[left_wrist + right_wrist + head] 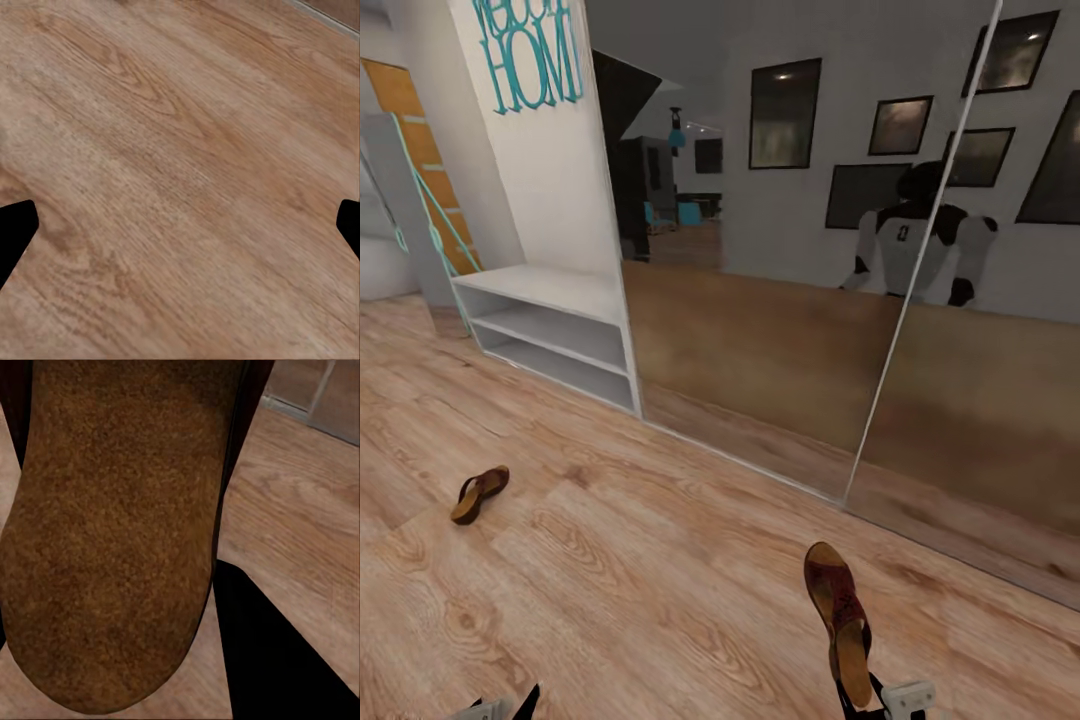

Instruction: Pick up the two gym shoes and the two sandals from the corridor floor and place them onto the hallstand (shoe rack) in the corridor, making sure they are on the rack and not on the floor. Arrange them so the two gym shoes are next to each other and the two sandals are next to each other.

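One dark brown sandal [480, 493] lies on the wood-plank corridor floor [660, 560] at the left. The other sandal [840, 610] is lifted off the floor at the bottom right, toe pointing away, with my right gripper [863, 695] shut on its heel end. Its brown sole [112, 532] is close up in the right wrist view, beside a black finger [277, 660]. My left gripper [500, 705] is at the bottom left, open over bare floor [180, 150] with its fingertips wide apart. The gym shoes are out of view.
A low white two-shelf hallstand [550, 330] stands against the wall at the left under a teal "HOME" sign [535, 50]. A large mirrored wall [810, 330] runs along the right, showing the robot's reflection [920, 245]. Open floor lies between me and the hallstand.
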Motion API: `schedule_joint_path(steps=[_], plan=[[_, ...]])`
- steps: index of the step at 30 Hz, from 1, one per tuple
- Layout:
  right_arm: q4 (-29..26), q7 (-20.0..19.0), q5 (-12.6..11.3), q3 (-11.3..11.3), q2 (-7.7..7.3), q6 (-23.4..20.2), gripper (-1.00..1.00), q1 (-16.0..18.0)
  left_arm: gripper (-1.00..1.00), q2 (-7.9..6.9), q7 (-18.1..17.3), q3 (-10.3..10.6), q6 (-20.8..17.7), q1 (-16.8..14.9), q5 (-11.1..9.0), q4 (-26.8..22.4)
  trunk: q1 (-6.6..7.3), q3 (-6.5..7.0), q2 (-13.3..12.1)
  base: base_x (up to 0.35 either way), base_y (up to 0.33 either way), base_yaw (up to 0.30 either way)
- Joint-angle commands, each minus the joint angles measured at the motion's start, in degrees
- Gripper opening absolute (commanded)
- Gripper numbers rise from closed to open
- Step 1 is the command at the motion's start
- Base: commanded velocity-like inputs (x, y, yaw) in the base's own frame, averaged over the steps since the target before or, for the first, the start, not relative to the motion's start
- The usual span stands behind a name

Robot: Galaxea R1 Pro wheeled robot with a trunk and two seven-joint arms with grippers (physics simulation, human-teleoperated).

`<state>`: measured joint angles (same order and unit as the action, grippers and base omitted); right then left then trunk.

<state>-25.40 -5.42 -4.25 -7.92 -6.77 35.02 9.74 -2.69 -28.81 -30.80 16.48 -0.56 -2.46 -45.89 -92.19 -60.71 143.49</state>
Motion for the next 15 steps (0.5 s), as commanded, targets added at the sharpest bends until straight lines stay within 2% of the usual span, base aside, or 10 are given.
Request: schedule_joint_path(steps=[1,15], plan=[[0.0,-0.4,-0.7,-0.2,-0.05,0.1,-1.0,0.0,1.0,0.0,-0.4,-0.1,0.0,-0.1,-0.2,0.1,0.0,-0.04,0.0,0.118,0.295,0.278],[0.0,-0.5,-0.5,-0.2,-0.14,0.1,-1.0,0.0,1.0,-0.03,-0.5,-0.1,0.0,-0.1,-0.3,0.1,0.0,-0.04,0.0,0.118,0.295,0.274]])
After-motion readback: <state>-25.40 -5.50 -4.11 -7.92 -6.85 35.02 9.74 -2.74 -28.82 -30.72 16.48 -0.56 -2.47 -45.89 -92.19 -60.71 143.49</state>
